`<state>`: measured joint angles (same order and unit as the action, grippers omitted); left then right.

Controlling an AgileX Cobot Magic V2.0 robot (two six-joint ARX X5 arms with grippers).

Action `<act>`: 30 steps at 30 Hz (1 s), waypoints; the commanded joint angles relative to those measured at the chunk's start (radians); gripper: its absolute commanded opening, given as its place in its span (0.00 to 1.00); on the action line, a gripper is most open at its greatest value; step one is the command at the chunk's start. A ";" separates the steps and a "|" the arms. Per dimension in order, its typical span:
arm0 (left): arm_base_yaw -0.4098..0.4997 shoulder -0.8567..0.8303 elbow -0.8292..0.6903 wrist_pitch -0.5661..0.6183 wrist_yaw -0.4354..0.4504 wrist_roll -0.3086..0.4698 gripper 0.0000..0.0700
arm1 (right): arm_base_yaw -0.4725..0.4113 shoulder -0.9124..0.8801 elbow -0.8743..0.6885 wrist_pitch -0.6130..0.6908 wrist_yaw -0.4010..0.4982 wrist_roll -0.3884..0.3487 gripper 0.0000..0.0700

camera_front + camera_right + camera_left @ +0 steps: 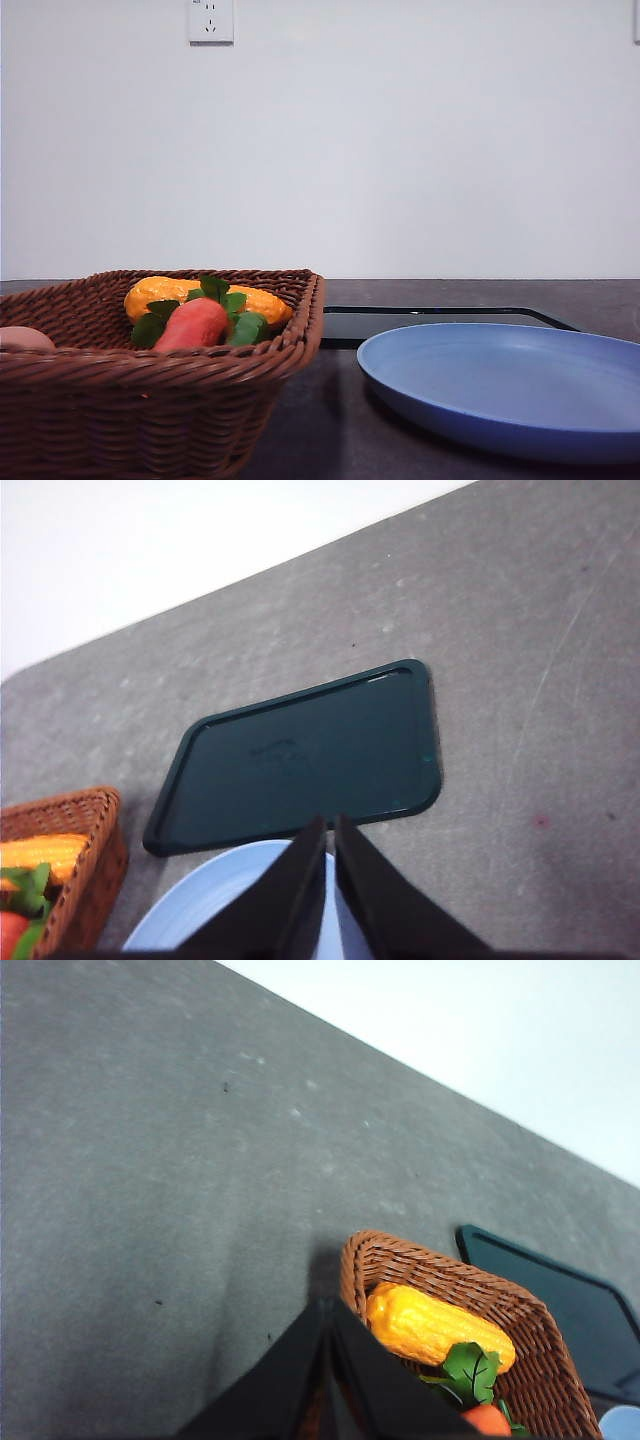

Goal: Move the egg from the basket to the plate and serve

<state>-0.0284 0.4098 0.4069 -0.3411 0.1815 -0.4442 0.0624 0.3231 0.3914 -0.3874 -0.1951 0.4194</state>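
Tabletop [330, 430], dark grey and matte, runs back to a plain white wall [400, 150] that carries a socket plate [211, 20] near its top. Largest on the surface is the brown wicker basket [120, 400], at the left of the front view, its braided rim close to the camera. Just beside it on the right lies the blue plate [520, 385], wide and shallow, with nothing on it. Behind the plate, a flat black tray [300, 755] lies on the table, its near edge partly covered by the plate's rim in the right wrist view. Inside the basket, a yellow corn cob [205, 296] lies along the far wall, and an orange-red carrot [192, 324] with green leaves lies in front of it. The egg [22, 338], pinkish-brown, sits in the basket at its left end, only its top showing above the rim at the frame's edge. The left gripper [330, 1380] is held back toward the robot, out of the front view, its dark fingers pressed together with nothing between them. The right gripper [328, 880] is held back out of the front view too, its fingers likewise closed and holding nothing.
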 commanded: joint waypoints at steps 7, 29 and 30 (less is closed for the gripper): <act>-0.013 0.239 0.151 -0.088 0.216 0.206 0.00 | -0.001 0.202 0.091 -0.132 -0.040 -0.080 0.00; -0.098 0.440 0.238 -0.160 0.320 0.222 0.46 | 0.001 0.662 0.095 -0.150 -0.197 -0.121 0.29; -0.098 0.440 0.238 -0.159 0.320 0.222 0.46 | 0.001 0.680 0.094 -0.139 -0.197 -0.121 0.29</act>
<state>-0.1230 0.8429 0.6285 -0.5087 0.4957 -0.2276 0.0624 0.9882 0.4713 -0.5398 -0.3901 0.3111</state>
